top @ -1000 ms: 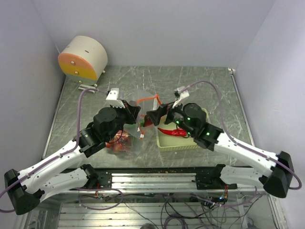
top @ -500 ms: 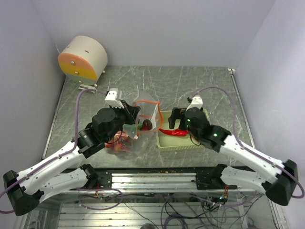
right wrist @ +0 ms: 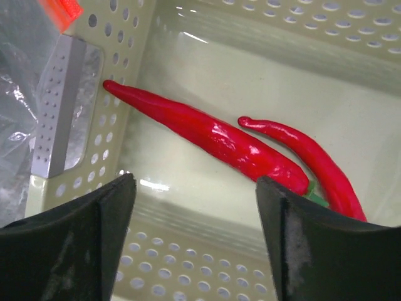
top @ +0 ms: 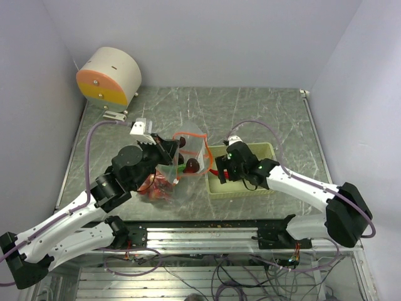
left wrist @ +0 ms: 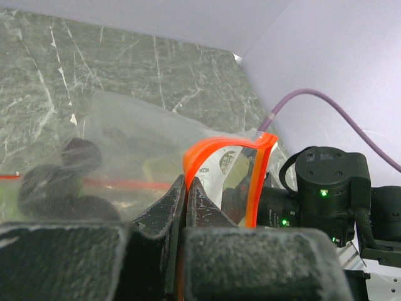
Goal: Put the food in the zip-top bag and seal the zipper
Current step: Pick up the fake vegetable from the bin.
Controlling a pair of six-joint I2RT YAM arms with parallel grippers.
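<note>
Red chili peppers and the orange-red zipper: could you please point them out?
larger red chili pepper point(right wrist: 213, 139), right wrist view, mid-body
smaller red chili pepper point(right wrist: 313, 153), right wrist view, mid-body
orange-red zipper point(left wrist: 255, 182), left wrist view, upright strip

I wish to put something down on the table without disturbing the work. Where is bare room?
Free: the far strip of table, from the round drum to the right corner, and the right side beyond the basket. Crowded: the middle, where the left gripper pinches the zip-top bag and the right gripper hangs open over the chili peppers.
</note>
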